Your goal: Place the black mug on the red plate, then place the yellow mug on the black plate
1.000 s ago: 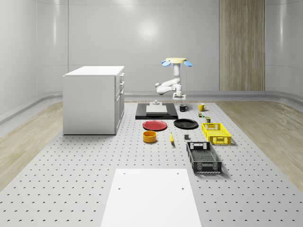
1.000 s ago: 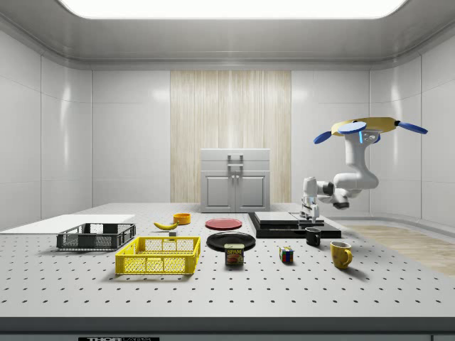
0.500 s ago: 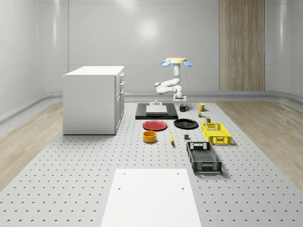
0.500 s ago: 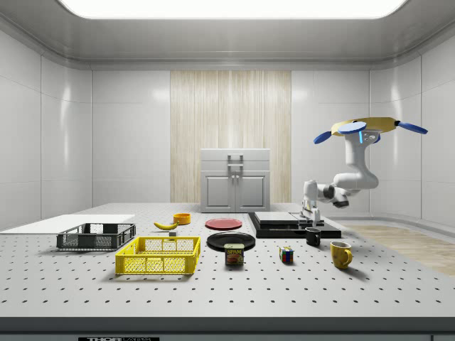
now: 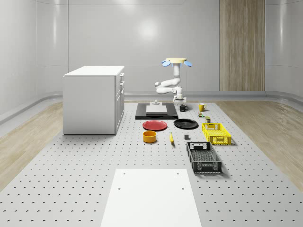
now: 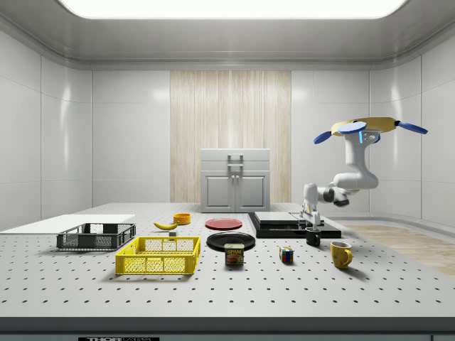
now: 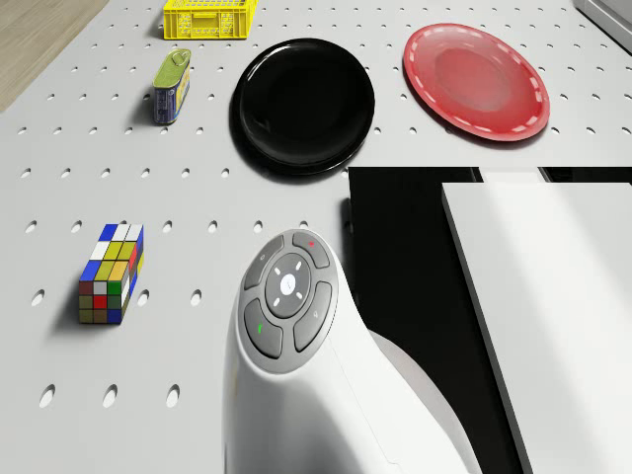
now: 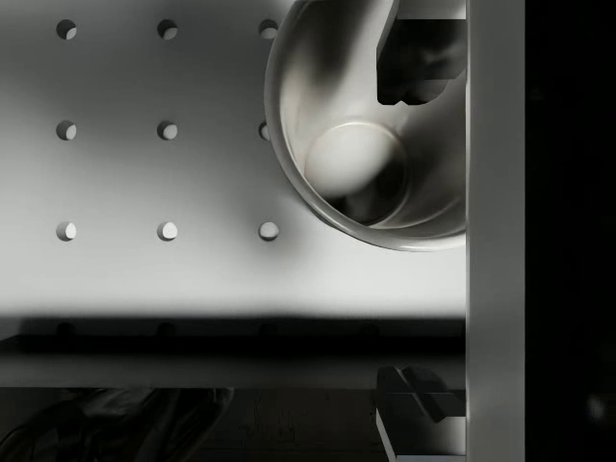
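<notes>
Gripper [image 6: 310,226] hangs spread, seemingly straddling the black mug [image 6: 313,237] rim just below, empty, lined up for gripping its wall.

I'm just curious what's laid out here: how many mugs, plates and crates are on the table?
Mugs: 2, the black mug and the yellow mug
Plates: 2, the red plate and the black plate
Crates: 2, the yellow crate and the black crate
Total: 6
</notes>
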